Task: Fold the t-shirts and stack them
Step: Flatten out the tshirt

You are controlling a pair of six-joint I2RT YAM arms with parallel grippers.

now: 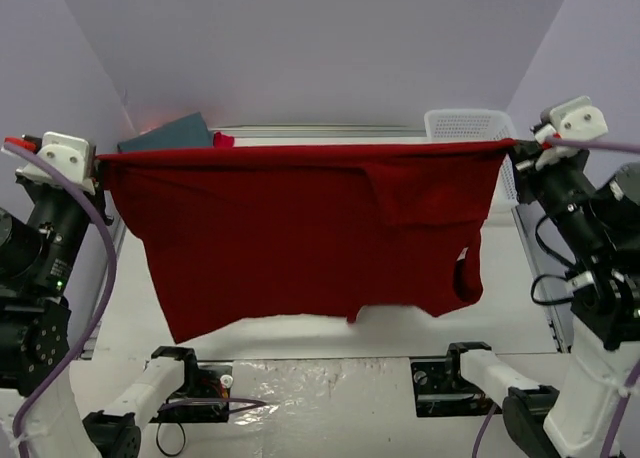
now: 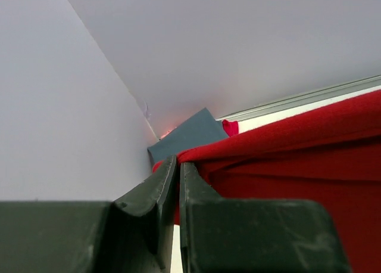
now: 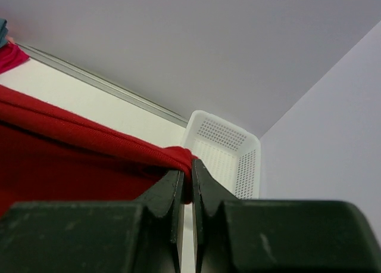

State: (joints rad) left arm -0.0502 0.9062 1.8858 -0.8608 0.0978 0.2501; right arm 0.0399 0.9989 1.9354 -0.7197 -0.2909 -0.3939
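Left claw (image 2: 178,163) and right claw (image 3: 186,167) clamp red shirt (image 1: 300,233); overhead alone shows its hem (image 1: 270,316).

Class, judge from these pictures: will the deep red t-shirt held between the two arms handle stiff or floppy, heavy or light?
Probably floppy: the deep red t-shirt hangs in a loose, uneven drape below its taut top edge. Likely light, since thin pinches by the left fingers and right fingers hold it up.
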